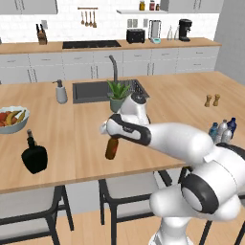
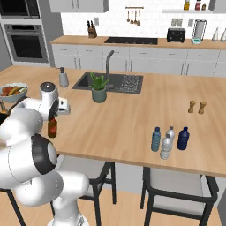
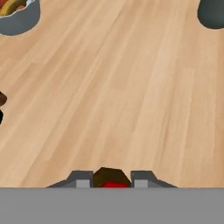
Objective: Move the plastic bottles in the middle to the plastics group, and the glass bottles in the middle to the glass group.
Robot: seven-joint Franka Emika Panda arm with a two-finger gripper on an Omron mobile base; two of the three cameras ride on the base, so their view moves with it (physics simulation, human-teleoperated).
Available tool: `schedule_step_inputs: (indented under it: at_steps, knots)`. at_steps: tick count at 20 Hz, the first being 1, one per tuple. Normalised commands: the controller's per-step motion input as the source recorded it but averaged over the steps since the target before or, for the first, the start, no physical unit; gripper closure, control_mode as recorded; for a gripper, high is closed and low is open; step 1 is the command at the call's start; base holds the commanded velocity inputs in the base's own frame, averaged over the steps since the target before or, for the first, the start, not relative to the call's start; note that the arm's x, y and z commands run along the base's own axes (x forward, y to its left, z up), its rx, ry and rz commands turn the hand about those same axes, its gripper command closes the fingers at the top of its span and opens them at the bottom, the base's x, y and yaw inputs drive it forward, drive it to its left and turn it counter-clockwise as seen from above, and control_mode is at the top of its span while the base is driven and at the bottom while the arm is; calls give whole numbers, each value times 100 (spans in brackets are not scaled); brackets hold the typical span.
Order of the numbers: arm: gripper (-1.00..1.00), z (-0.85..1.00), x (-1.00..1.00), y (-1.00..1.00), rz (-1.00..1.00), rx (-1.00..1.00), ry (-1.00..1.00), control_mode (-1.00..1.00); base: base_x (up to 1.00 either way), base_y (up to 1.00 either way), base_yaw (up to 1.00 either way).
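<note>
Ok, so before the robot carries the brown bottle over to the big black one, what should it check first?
1. Grip: the gripper is shut on the brown bottle, red cap between the finger tips: ok.
2. Bottle upright under the hand: ok.
3. Bottle lifted off the counter: cannot tell.
4. Black glass bottle stands upright, with bare wood beside it for a landing spot: ok.
5. Path there: the fruit bowl sits behind the black bottle, away from the straight line: ok.
6. Plastic bottles already grouped together at the far side: ok.
</note>
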Motion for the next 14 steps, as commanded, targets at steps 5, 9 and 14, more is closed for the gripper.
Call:
schedule_step_inputs:
  at_steps: [5, 9, 14]
  knots:
    - [100, 30, -31, 77, 0, 0, 0, -100, 0, 0, 0]
    - [100, 26, -11, 77, 0, -4, 0, -100, 0, 0, 0]
    - [100, 5, 0, 77, -2, -15, 0, -100, 0, 0, 0]
